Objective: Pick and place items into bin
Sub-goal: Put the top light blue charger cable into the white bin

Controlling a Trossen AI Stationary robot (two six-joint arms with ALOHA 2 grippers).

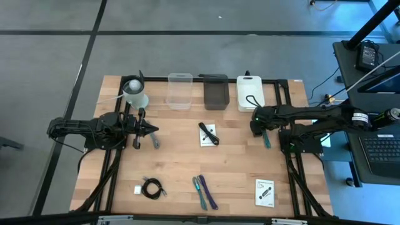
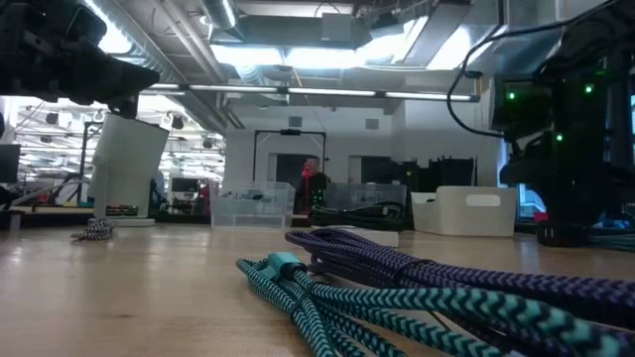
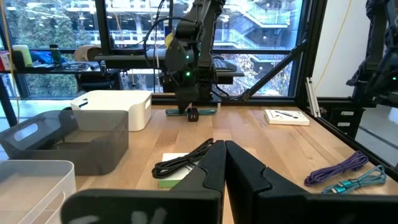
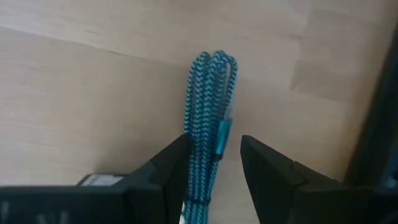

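While the left gripper [image 1: 154, 130] waits with its fingers pressed together above the left part of the wooden table [image 1: 181, 162], just below the white round container [image 1: 135, 93], the right gripper [image 1: 264, 128] hangs low over the table's right part, its jaws parted on either side of a folded teal braided cable [image 4: 208, 118] that lies flat on the wood. Seen from the right wrist, the cable's looped end projects beyond the fingertips; whether the pads touch the braid cannot be told. Along the far edge stand three bins side by side: a clear bin [image 1: 179, 90], a dark grey bin [image 1: 216, 92] and a white bin [image 1: 250, 92], the last still empty. At the table's middle rests a white card carrying a black cable [image 1: 208, 134]. Near the front edge lie a black coiled cable [image 1: 153, 187] with a tiny white block [image 1: 137, 189] just beside it, a teal cable and a purple cable [image 1: 204, 191] lying together, and a second white card with a black part [image 1: 265, 192] toward the right. A folded grey braided cable lies just in front of the left gripper's tips.
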